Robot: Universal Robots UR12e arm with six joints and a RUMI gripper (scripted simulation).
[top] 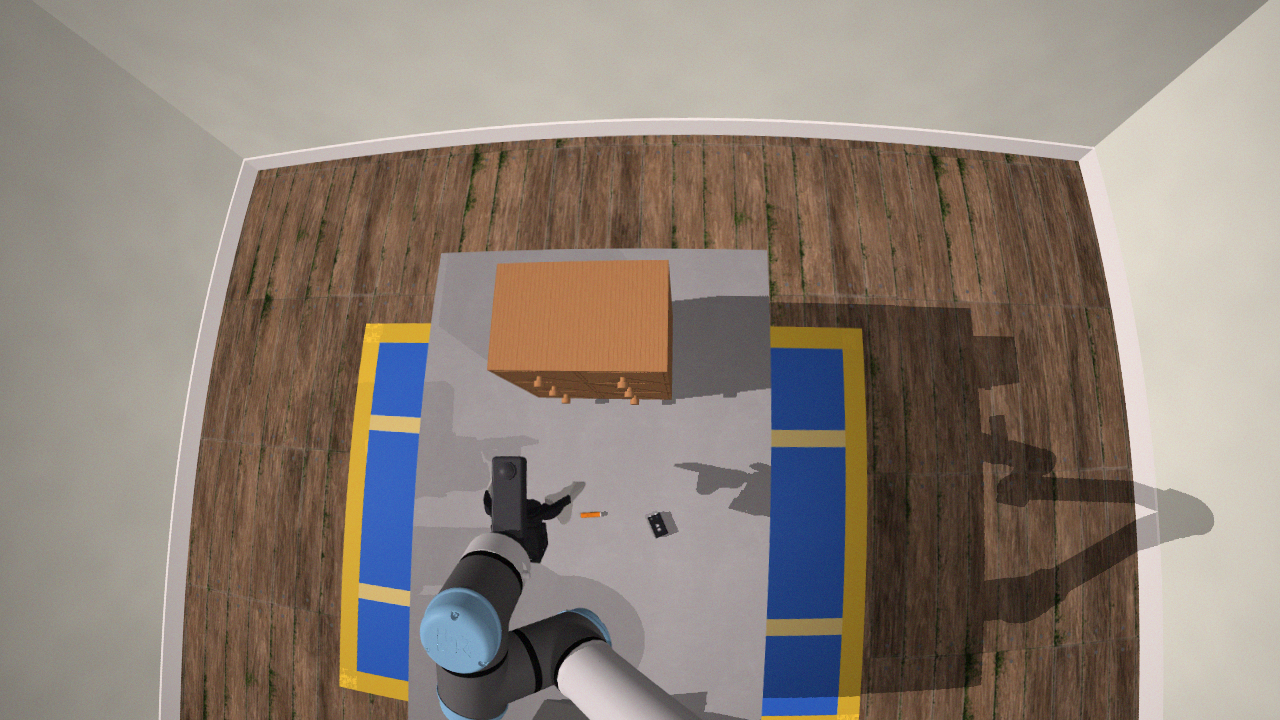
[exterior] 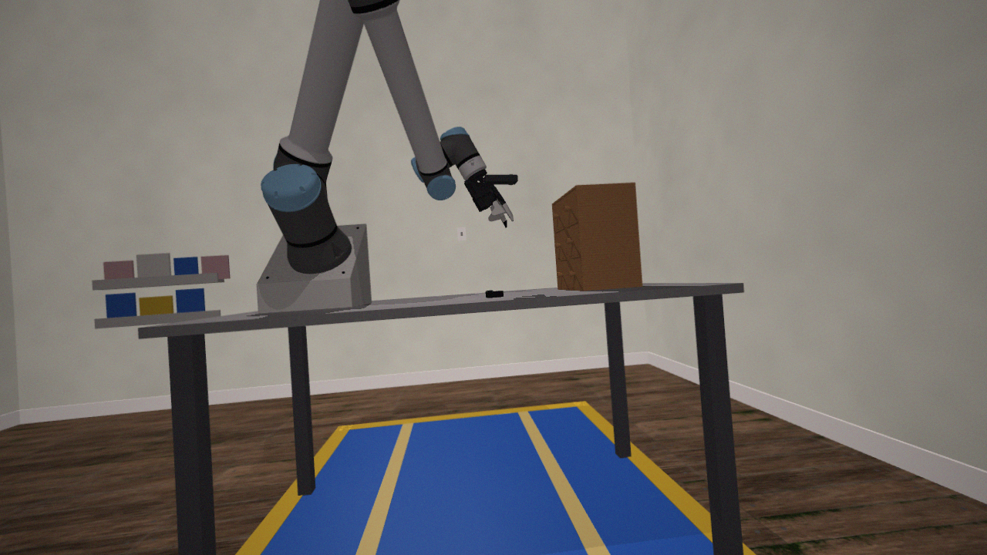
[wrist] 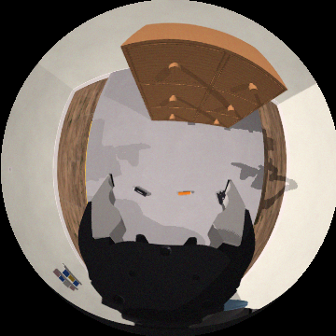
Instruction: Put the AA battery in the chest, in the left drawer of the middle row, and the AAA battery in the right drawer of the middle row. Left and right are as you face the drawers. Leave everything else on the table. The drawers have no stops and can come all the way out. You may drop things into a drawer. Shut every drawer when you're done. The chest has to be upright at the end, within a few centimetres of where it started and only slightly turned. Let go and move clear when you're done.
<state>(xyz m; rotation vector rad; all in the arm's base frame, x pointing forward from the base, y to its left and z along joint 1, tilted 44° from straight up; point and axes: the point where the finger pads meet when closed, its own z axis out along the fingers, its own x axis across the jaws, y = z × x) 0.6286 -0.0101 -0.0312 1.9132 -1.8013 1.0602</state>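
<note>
High above the desk (exterior: 441, 304), short of the chest (top: 580, 315), the claw (exterior: 501, 216) hangs wide and holds nothing. An orange battery (top: 591, 514) lies on the desk well before the chest's shut drawers, a small dark item (top: 660, 524) near it.

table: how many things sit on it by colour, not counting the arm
brown chest: 1
small orange stick: 1
small dark things: 2, a flat block and a short piece that shows only in the wrist view
total: 4
</note>
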